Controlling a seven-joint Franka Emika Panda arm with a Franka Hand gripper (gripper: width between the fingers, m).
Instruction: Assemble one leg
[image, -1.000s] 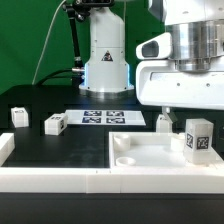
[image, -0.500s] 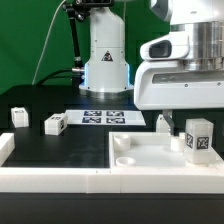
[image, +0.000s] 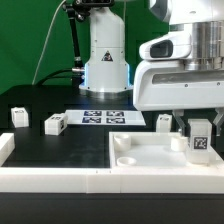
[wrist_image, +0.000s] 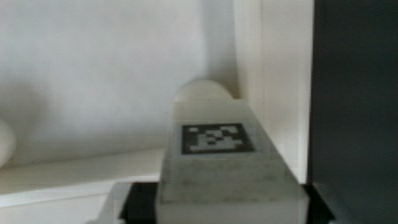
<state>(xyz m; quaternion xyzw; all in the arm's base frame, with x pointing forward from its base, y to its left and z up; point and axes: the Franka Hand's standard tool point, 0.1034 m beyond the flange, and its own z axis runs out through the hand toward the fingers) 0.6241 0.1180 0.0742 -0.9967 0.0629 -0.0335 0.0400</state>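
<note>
My gripper (image: 200, 127) is closing on the leg (image: 200, 143), a small white block with a black-and-white tag. The leg stands upright over the near right corner of the large flat white square piece (image: 150, 160). In the wrist view the leg (wrist_image: 214, 135) stands between my dark fingers (wrist_image: 139, 203), its tag facing the camera, with the white square piece (wrist_image: 89, 80) beneath. I cannot tell whether the leg's lower end sits in a corner socket.
Other legs stand on the black table: two at the exterior view's left (image: 18, 115) (image: 54, 123) and one behind the square piece (image: 164, 121). The marker board (image: 100, 117) lies before the robot base (image: 105, 60). A white border rail (image: 50, 180) runs along the front.
The gripper has stayed in place. Its fingers now flank the leg, which sits in the same place as before.
</note>
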